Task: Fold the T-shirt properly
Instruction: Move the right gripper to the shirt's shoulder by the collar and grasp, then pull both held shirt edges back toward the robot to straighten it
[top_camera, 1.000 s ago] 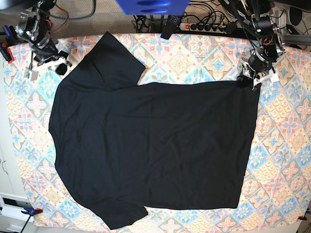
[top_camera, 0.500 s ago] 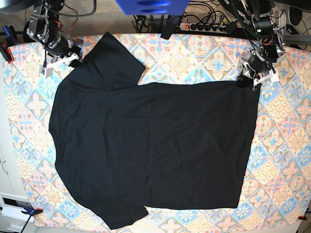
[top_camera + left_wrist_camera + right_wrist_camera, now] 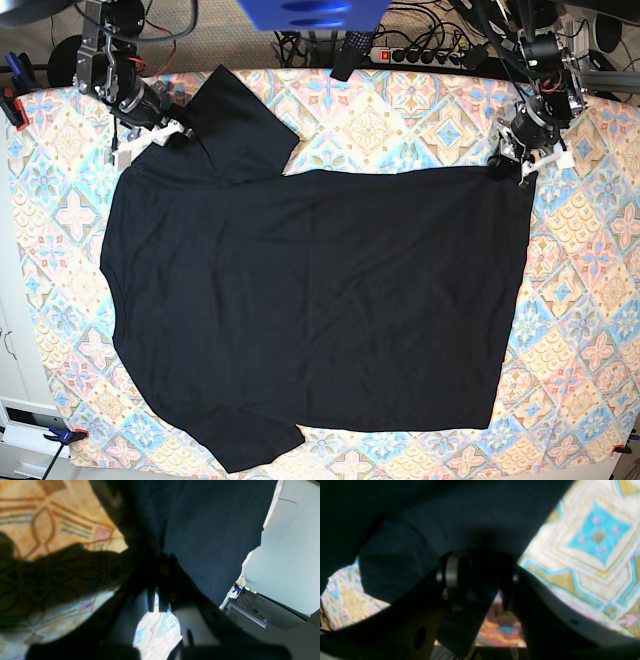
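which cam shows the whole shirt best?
Base: the whole shirt lies spread flat on the patterned cloth, both sleeves visible. Left wrist and right wrist show just part of it, close up, and some of the patterned cloth beside the tools.

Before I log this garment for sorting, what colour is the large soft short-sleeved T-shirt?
Plain black T-shirt; clearest in the base view.

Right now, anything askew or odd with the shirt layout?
Nothing damaged. The T-shirt lies flat on the patterned tablecloth, sleeves spread. The left gripper is shut on its upper hem corner; the right gripper sits at the upper sleeve's shoulder, grip unclear.
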Controlling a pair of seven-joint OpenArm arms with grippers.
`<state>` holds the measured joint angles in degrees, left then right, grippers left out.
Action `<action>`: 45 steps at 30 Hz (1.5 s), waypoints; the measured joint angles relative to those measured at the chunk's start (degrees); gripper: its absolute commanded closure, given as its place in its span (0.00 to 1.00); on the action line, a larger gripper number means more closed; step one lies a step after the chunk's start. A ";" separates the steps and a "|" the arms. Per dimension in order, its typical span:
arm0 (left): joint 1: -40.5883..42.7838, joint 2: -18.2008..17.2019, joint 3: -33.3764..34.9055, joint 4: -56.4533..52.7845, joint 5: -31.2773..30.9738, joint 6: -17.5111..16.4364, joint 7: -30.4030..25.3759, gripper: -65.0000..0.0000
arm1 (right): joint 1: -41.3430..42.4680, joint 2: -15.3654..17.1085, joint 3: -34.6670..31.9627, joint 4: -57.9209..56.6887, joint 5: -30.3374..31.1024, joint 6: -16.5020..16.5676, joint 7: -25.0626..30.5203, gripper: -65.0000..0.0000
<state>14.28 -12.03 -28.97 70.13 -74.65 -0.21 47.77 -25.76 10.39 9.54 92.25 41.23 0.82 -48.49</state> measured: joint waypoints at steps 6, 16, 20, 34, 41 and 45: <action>0.00 0.00 0.00 -0.02 0.00 0.00 0.00 1.00 | 0.02 -0.02 0.26 0.22 -0.07 -0.04 -0.22 0.65; 0.00 -0.02 -0.02 -0.02 0.00 0.00 0.02 1.00 | -2.89 -0.04 0.42 1.84 -0.04 -0.09 -0.15 0.65; 0.00 0.02 -0.02 -0.02 0.00 0.00 0.00 1.00 | -4.13 -0.04 0.44 4.26 -0.20 -0.04 -0.22 0.65; 0.00 0.15 -0.04 0.00 0.00 0.00 -0.22 1.00 | -3.96 -1.66 0.72 1.11 0.59 0.28 0.98 0.54; 0.00 0.15 -0.04 -0.02 -0.02 0.00 -0.20 1.00 | -3.58 -2.14 -2.10 1.42 -0.31 -0.07 2.49 0.55; 0.00 0.15 -0.04 0.00 -0.02 0.00 -0.17 1.00 | -3.30 -2.62 -3.89 1.55 -0.24 0.00 2.67 0.56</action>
<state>14.28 -11.88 -29.02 70.13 -74.67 -0.21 47.59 -29.06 7.77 5.65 93.80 40.99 0.82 -45.82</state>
